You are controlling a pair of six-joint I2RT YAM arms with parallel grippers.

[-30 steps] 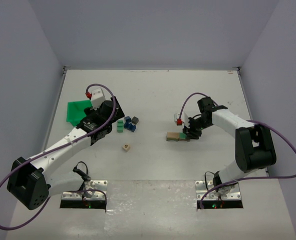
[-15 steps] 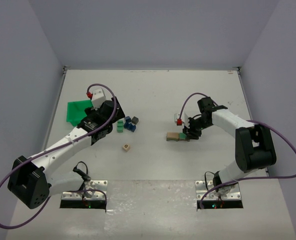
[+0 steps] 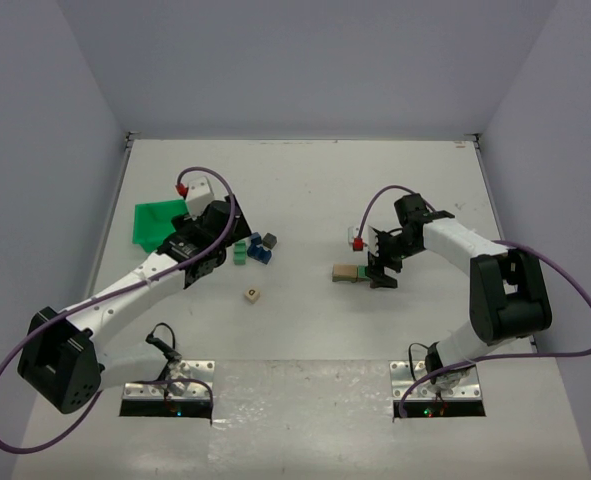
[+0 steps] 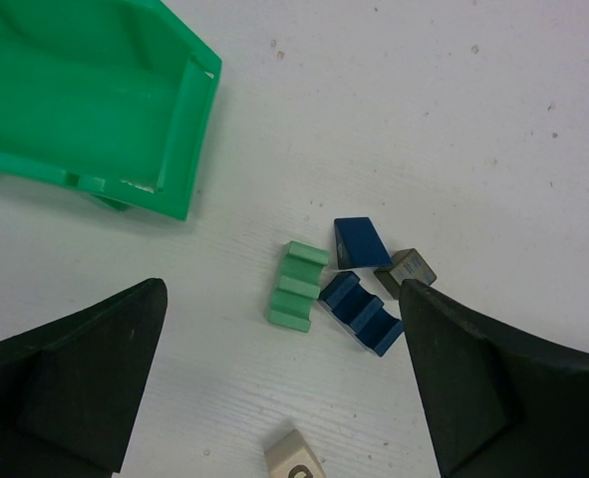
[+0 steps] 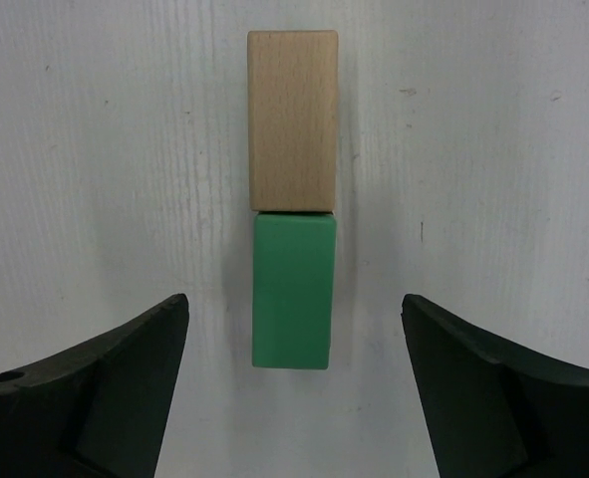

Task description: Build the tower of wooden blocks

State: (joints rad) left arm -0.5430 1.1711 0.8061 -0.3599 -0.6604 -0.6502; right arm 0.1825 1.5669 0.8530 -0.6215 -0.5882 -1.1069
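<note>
Right gripper (image 5: 294,386) lets go: a second earlier I had its fingers pinched on the green block (image 5: 294,289); here they stood spread wide, one on each side of that block and clear of it. The block had not shifted. It was a smooth, painted rectangular bar lying flat on the table (image 3: 315,190), its far end touching a bare tan wooden bar (image 5: 293,119) of much the same shape, grain showing, the two in one straight line. That pair was all there was of the wood block tower (image 3: 353,272), which sat right of the table's centre, just in front of the right arm's wrist.

The left gripper (image 4: 284,383) hung over the loose pieces as it had a second before, its black fingers fully apart and holding nothing. Between them on the white, faintly grained tabletop lay a green ridged block (image 4: 296,287), a blue ridged block (image 4: 362,314) beside it, a blue wedge-like piece (image 4: 359,241) and a small dark grey block (image 4: 406,269), clustered close together. A cream block with a dark mark (image 4: 294,460) lay apart, nearer the arms.

Beyond them stood a green plastic bin (image 4: 184,139), smooth-walled; every block I could see lay on the table outside it.
</note>
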